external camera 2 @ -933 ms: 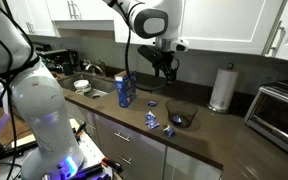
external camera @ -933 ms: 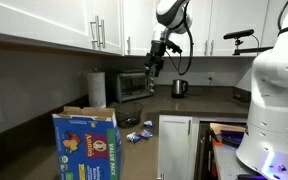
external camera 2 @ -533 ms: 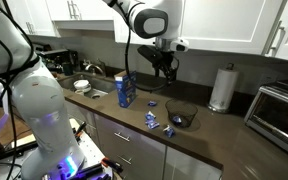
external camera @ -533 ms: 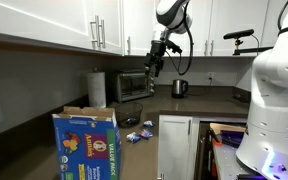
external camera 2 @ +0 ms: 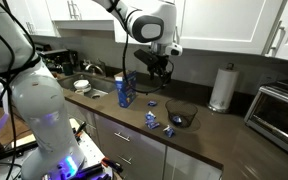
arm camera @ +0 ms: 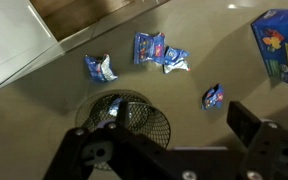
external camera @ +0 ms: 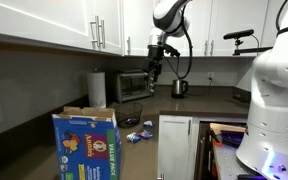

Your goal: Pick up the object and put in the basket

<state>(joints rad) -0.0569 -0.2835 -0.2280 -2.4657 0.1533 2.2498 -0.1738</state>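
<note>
Wrist view: the gripper [arm camera: 170, 142] hangs high above the dark surface [arm camera: 234, 70], its jaws spread wide with nothing between them. The wire basket [arm camera: 156, 126] sits beneath it, apparently with one blue packet [arm camera: 110, 108] inside. Farther off on the surface lie the left packet [arm camera: 100, 67], middle packets [arm camera: 160, 50] and right packet [arm camera: 213, 96], with a blue box [arm camera: 280, 42] at far right.

Noted cut off at right edge in wrist view: blue box [arm camera: 281, 45]. Hidden behind gripper [arm camera: 169, 160]: part of basket [arm camera: 149, 120] rim. Blurred beyond reading: print on packets [arm camera: 149, 47] and box.
</note>
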